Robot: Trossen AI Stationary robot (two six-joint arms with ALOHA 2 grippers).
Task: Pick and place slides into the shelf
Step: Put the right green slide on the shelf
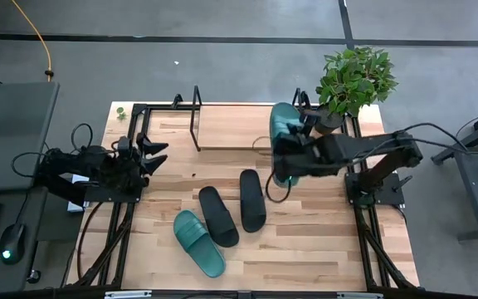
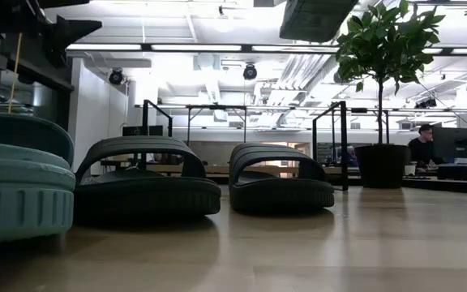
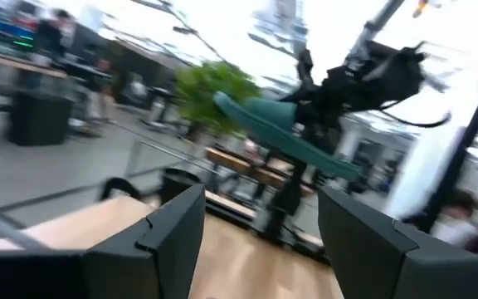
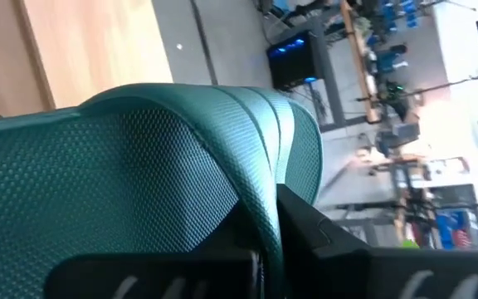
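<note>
A teal slide point(image 1: 284, 124) is up in the air by the right end of the shelf point(image 1: 231, 126), shut in my right gripper point(image 1: 293, 159). The left wrist view shows that slide point(image 3: 285, 124) tilted above the table. The other teal slide point(image 1: 197, 242) and both black slides point(image 1: 218, 216) point(image 1: 253, 199) lie sole-down on the table. In the low view they are the teal one point(image 2: 14, 191) and the black ones point(image 2: 144, 182) point(image 2: 280, 178). My left gripper point(image 1: 152, 154) waits open at the table's left side, with nothing between its fingers point(image 3: 177, 237). My right gripper point(image 4: 264, 249) pinches the teal slide's side edge point(image 4: 260, 199) between its two fingers, next to the dimpled footbed point(image 4: 114, 183). One finger point(image 4: 322, 241) lies on the outer side. The fingers lie across the slide, which is lifted clear of the table and tilted.
A potted plant point(image 1: 355, 79) stands at the table's far right corner, close behind the held slide. The shelf's thin black end frame point(image 1: 196, 116) rises at its left end. Black tube rails point(image 1: 363, 216) run along both table sides. Bare wood lies near the right front.
</note>
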